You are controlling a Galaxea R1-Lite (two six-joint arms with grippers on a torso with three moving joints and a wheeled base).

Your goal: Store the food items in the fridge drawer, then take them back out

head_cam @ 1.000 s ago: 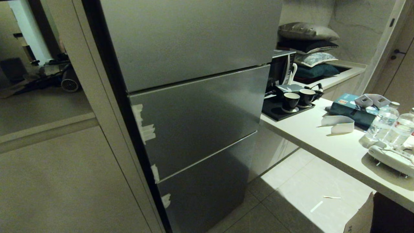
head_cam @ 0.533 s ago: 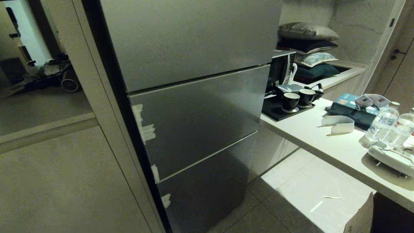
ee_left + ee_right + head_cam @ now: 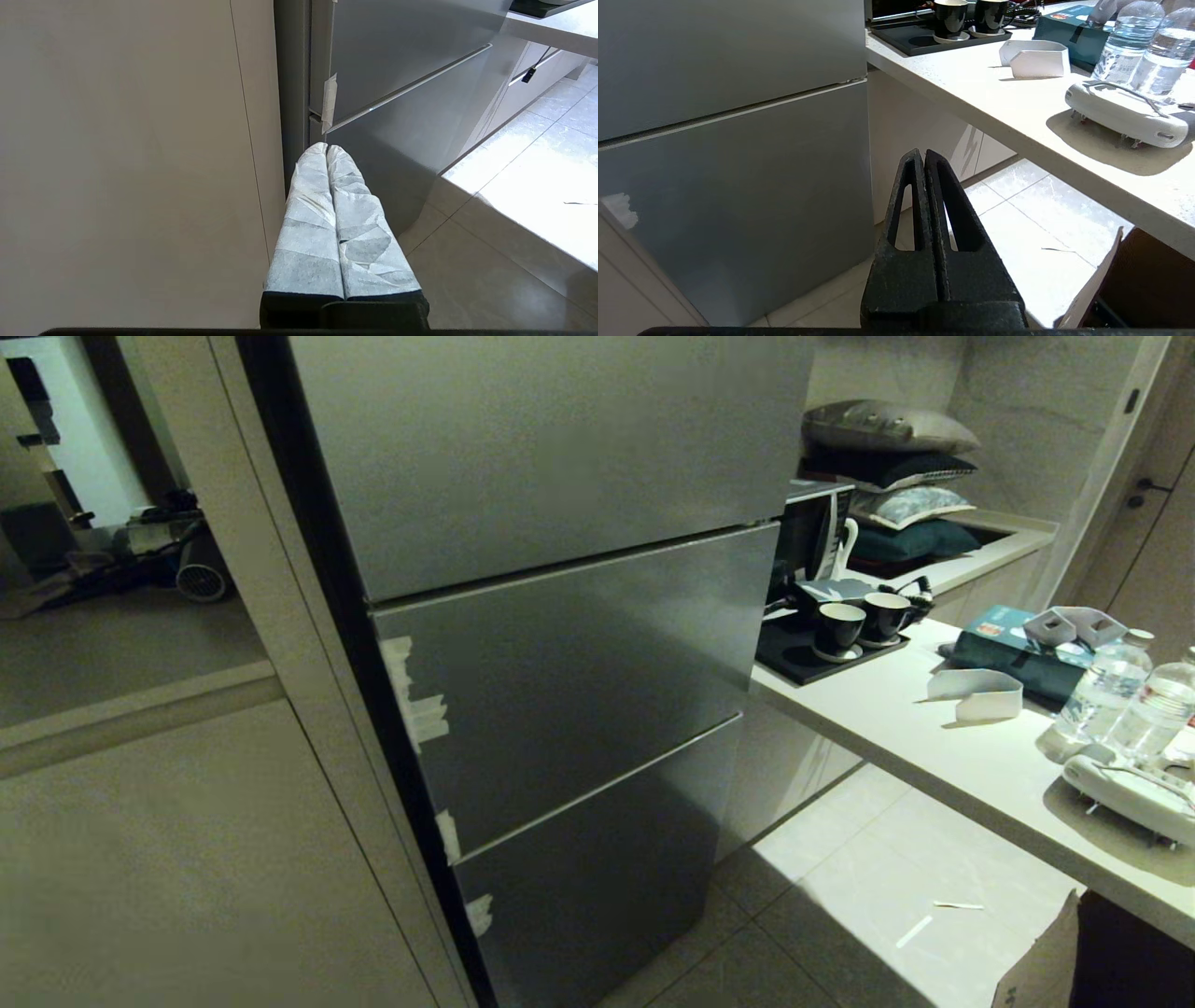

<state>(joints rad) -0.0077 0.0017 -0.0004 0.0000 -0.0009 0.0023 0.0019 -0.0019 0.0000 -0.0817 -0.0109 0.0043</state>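
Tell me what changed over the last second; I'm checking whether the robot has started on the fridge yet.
Nothing visibly changed. The fridge is closed, as before, and the cups and bottles on the counter sit where they were. Neither hand shows in the head view; in the wrist views the left hand and right hand are shut and hold nothing.

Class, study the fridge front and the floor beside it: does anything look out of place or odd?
Yes. Ragged white tape scraps cling to the left edge of the closed fridge, by its door seams, and two pale strips lie loose on the floor tiles beside the counter.
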